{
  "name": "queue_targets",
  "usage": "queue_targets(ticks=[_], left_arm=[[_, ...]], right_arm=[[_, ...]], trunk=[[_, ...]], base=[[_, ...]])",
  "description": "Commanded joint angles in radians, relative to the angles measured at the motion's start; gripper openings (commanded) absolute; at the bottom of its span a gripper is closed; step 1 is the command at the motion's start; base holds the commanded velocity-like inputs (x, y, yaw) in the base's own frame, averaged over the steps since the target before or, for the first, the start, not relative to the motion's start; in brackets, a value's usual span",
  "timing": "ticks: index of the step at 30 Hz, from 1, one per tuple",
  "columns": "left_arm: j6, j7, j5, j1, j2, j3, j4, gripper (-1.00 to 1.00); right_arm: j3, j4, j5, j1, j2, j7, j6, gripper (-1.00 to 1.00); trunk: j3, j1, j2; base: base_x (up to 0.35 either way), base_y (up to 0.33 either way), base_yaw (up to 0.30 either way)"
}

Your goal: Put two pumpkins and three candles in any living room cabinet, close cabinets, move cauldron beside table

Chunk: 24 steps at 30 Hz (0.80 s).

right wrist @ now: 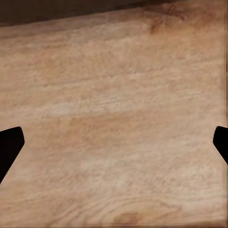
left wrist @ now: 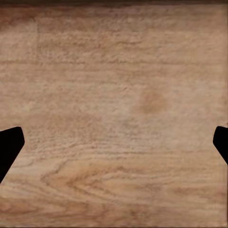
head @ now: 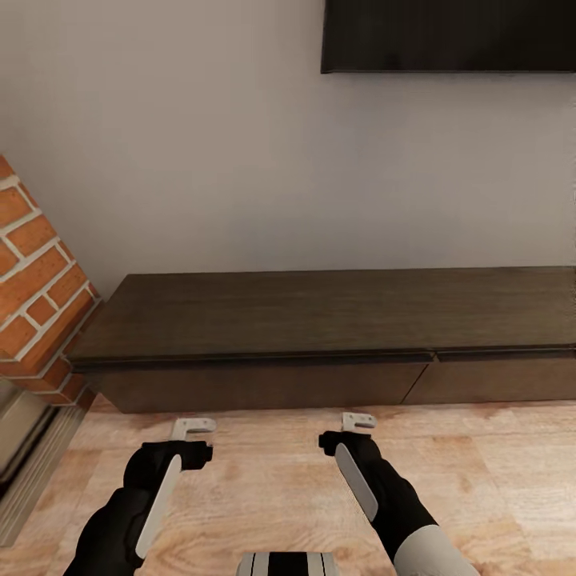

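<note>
Cabinet (head: 320, 320) dk brown wood-grain — floor (head: 264, 480) lt wood, brick (head: 32, 280) red-orange.

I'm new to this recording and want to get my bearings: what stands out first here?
The long dark brown cabinet runs along the pale wall straight ahead, its fronts looking shut. A red brick column stands at its left end, and a dark screen hangs on the wall above. The left gripper and right gripper hover open and empty above the wood floor.

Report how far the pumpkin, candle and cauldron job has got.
Done, by sight: both fronts of the cabinet sit shut. In hand: nothing; the left gripper and right gripper hang open and empty over the wood floor. Whether anything is stored inside cannot be told, so stowing and the cauldron remain unconfirmed.
</note>
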Motion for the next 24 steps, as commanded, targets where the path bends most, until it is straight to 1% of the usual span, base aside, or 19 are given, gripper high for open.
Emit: queue_targets(ticks=[1, 4, 6, 7, 8, 10, 12, 13, 14, 16, 18, 19, 23, 24], left_arm=[[0.022, 0.009, 0.011, -0.001, 0.0, 0.001, 0.003, 1.0], [0.05, 0.008, 0.013, -0.003, 0.0, 0.008, 0.025, 1.0], [0.056, 0.008, 0.012, -0.004, 0.0, 0.013, 0.054, 1.0], [0.056, 0.008, 0.013, -0.005, 0.001, 0.018, 0.084, 1.0], [0.054, 0.008, 0.012, -0.005, 0.003, 0.038, 0.139, 1.0], [0.048, 0.006, 0.011, -0.005, 0.005, 0.083, 0.202, 1.0], [0.044, 0.005, 0.01, -0.005, 0.009, 0.125, 0.241, 1.0], [0.043, 0.004, 0.01, -0.005, 0.013, 0.14, 0.253, 1.0], [0.041, 0.004, 0.011, -0.005, 0.026, 0.153, 0.272, 1.0], [0.03, 0.004, 0.012, -0.005, 0.048, 0.163, 0.306, 1.0], [-0.006, 0.003, 0.012, -0.005, 0.062, 0.167, 0.35, 1.0], [-0.048, 0.003, 0.012, -0.005, 0.067, 0.168, 0.385, 1.0], [-0.147, 0.003, 0.011, -0.005, 0.071, 0.168, 0.491, 1.0], [-0.184, 0.003, 0.01, -0.005, 0.072, 0.168, 0.519, 1.0]], right_arm=[[-0.001, -0.001, -0.012, -0.001, -0.003, -0.01, 0.006, 1.0], [-0.009, -0.001, -0.014, 0.0, -0.007, -0.011, 0.04, 1.0], [-0.026, 0.001, -0.015, 0.001, -0.01, -0.011, 0.064, 1.0], [-0.039, 0.002, -0.016, 0.0, -0.012, -0.01, 0.07, 1.0], [-0.056, 0.003, -0.016, 0.001, -0.013, -0.011, 0.076, 1.0], [-0.067, 0.004, -0.015, 0.011, -0.014, -0.012, 0.084, 1.0], [-0.072, 0.004, -0.015, 0.031, -0.014, -0.012, 0.099, 1.0], [-0.073, 0.004, -0.015, 0.042, -0.014, -0.012, 0.104, 1.0], [-0.074, 0.003, -0.014, 0.061, -0.014, -0.013, 0.109, 1.0], [-0.074, 0.004, -0.013, 0.091, -0.013, -0.014, 0.11, 1.0], [-0.074, 0.009, -0.01, 0.124, -0.013, -0.015, 0.107, 1.0], [-0.074, 0.011, -0.008, 0.143, -0.014, -0.015, 0.106, 1.0], [-0.076, 0.014, -0.011, 0.186, -0.015, -0.015, 0.101, 1.0], [-0.076, 0.014, -0.012, 0.191, -0.015, -0.016, 0.099, 1.0]], trunk=[[0.003, -0.001, 0.0], [0.015, -0.002, 0.001], [0.023, -0.003, 0.001], [0.026, -0.003, 0.001], [0.03, -0.004, 0.002], [0.038, -0.005, 0.002], [0.046, -0.006, 0.003], [0.05, -0.006, 0.003], [0.053, -0.006, 0.003], [0.061, -0.007, 0.003], [0.069, -0.008, 0.004], [0.073, -0.009, 0.004], [0.088, -0.01, 0.005], [0.091, -0.014, 0.011]], base=[[0.0, 0.0, 0.0], [0.0, 0.0, 0.0], [0.0, 0.0, 0.0], [0.0, 0.0, 0.0], [0.0, 0.0, 0.0], [0.0, 0.0, 0.0], [0.0, 0.0, 0.0], [0.0, 0.0, 0.0], [0.0, 0.0, 0.0], [0.0, 0.0, 0.0], [0.0, 0.0, 0.0], [0.0, 0.0, 0.0], [0.0, 0.0, 0.0], [0.0, 0.0, 0.0]])
